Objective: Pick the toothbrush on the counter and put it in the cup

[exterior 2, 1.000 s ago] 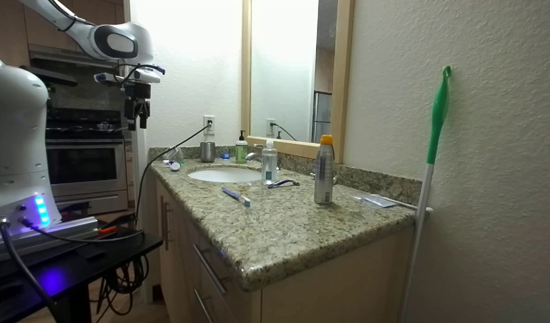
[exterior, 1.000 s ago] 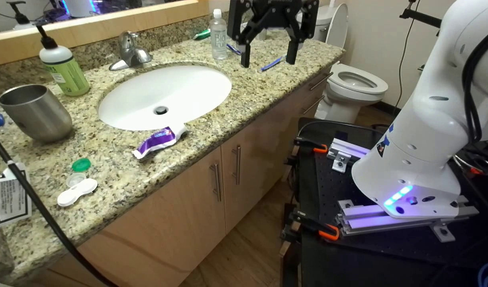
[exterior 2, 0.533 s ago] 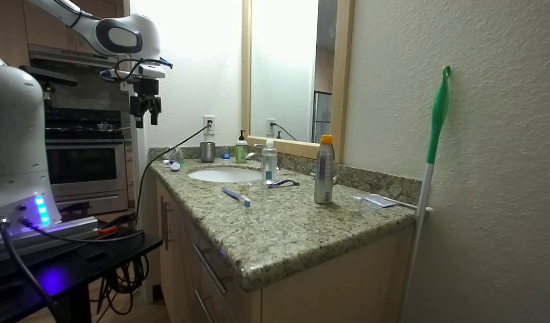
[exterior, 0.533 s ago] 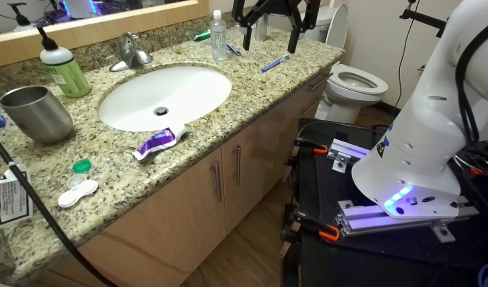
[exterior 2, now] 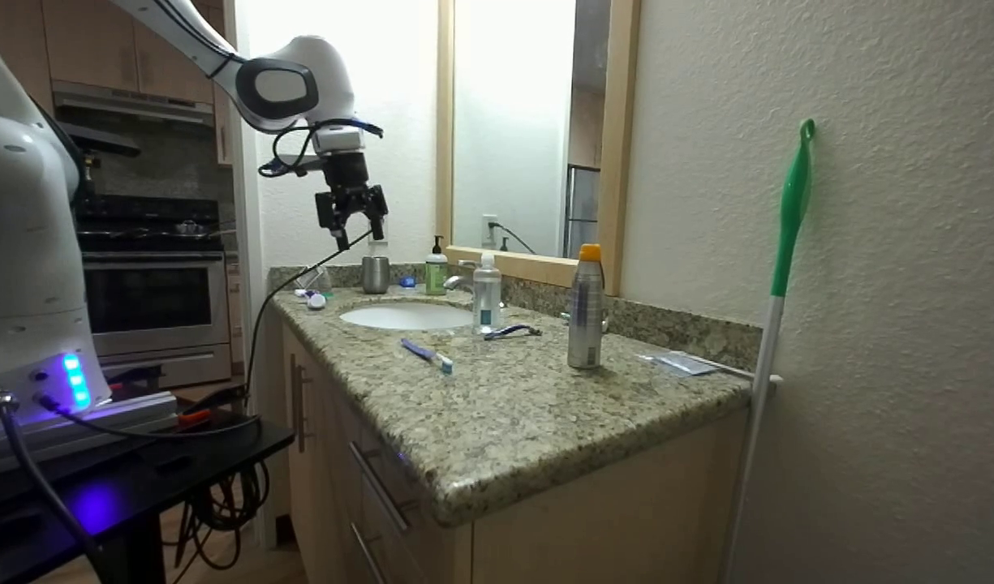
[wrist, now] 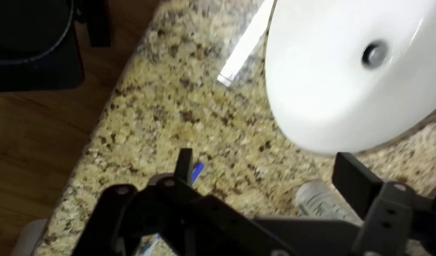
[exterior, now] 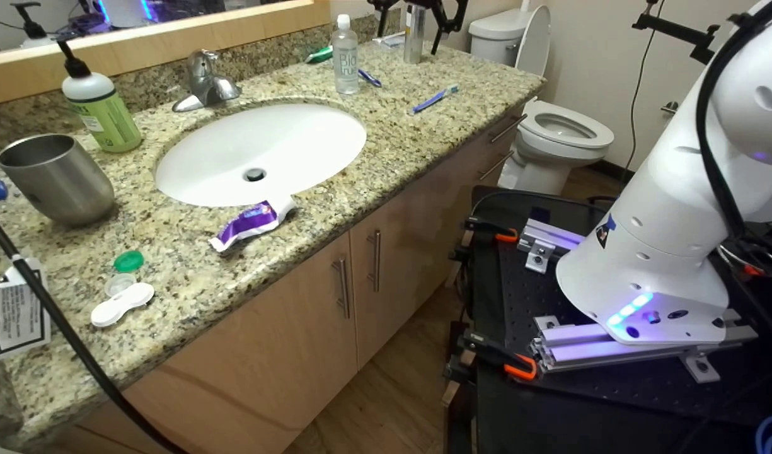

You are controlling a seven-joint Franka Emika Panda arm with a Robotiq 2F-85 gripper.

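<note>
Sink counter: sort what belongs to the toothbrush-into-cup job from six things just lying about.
For the job:
blue toothbrush, not yet picked up
grey metal cup, upright

Just lying or standing about:
purple-and-white tube
clear bottle
blue-handled item near it, maybe a razor
green cap
white two-lobed case
green pump bottle

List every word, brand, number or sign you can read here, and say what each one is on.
"Bio" above "tru": on the clear bottle; its other print is too small to read.
Green pump bottle: label print too small to read.
Purple-and-white tube: lettering too small and blurred.
White tag: lines of print, too small.
Orange-capped bottle: markings too small.
</note>
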